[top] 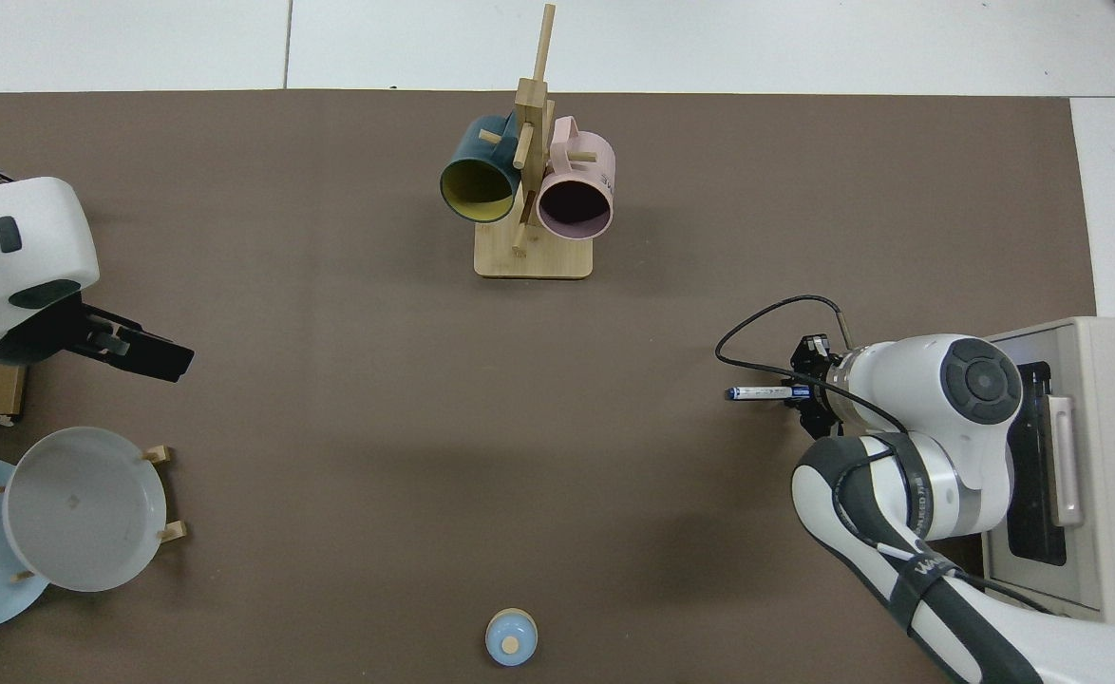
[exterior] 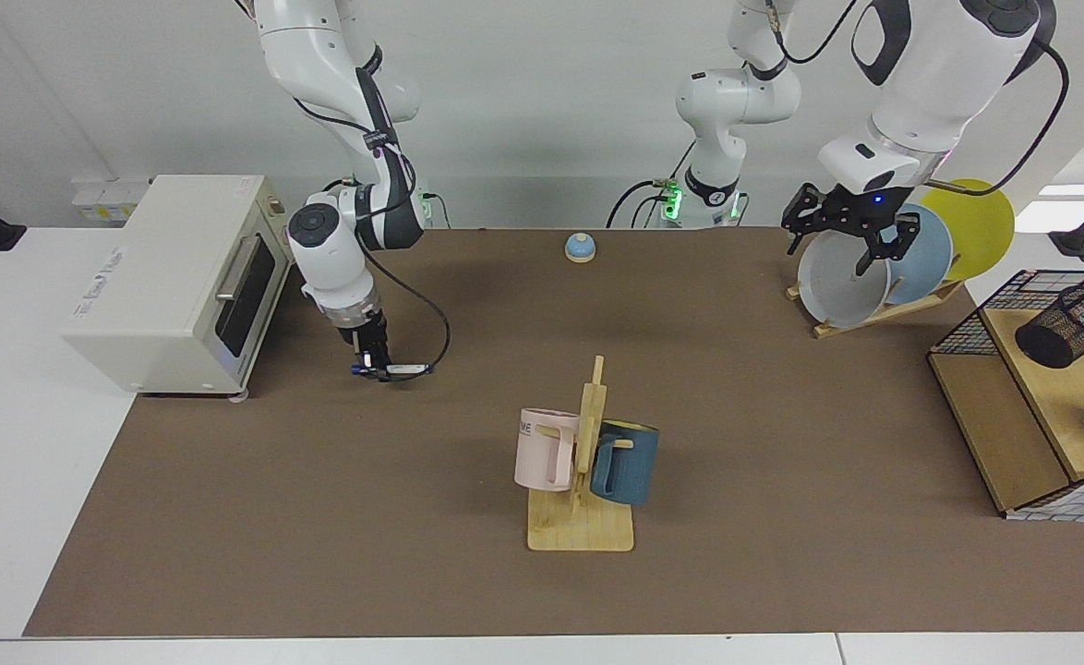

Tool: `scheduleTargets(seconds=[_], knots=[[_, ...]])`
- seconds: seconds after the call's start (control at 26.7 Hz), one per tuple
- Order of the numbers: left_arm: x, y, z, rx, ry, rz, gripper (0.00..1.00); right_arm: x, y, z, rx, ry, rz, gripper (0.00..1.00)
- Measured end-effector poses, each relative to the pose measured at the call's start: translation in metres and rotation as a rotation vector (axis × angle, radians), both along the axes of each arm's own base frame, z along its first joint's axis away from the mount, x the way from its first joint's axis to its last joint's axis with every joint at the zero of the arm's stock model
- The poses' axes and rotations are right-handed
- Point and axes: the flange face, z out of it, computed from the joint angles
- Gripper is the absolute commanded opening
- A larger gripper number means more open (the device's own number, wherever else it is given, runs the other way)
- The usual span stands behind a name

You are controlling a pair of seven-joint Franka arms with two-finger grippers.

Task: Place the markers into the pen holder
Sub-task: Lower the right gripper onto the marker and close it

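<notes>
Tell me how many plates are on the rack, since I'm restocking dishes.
3, all on the wooden rack near the left gripper: grey plate in front, blue plate behind it, yellow plate rearmost. More may be hidden.

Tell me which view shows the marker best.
The top view: the marker lies there on the mat, blue tip in plain sight, its other end hidden by the right gripper. The facing view shows the marker too, but foreshortened and partly hidden behind that gripper. The left gripper waits by the plates.
</notes>
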Motion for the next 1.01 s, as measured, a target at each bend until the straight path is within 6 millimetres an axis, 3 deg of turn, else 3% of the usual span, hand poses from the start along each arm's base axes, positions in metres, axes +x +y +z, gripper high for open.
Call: scheduleTargets(seconds=[0.49, 0.67, 0.86, 1.01], knots=[[0.000, 0.000, 0.000, 0.000, -0.001, 0.000, 1.00, 0.001, 0.002, 0.001, 0.000, -0.003, 0.003, 0.00], [-0.001, 0.000, 0.002, -0.001, -0.003, 0.000, 1.00, 0.003, 0.009, 0.012, 0.000, -0.009, 0.018, 0.00], [-0.002, -0.001, 0.004, -0.001, -0.007, -0.002, 1.00, 0.007, 0.012, 0.047, -0.007, 0.015, 0.027, 0.00], [-0.004, -0.004, 0.007, -0.001, -0.012, -0.007, 1.00, 0.008, 0.014, 0.095, -0.017, 0.039, 0.034, 0.00]])
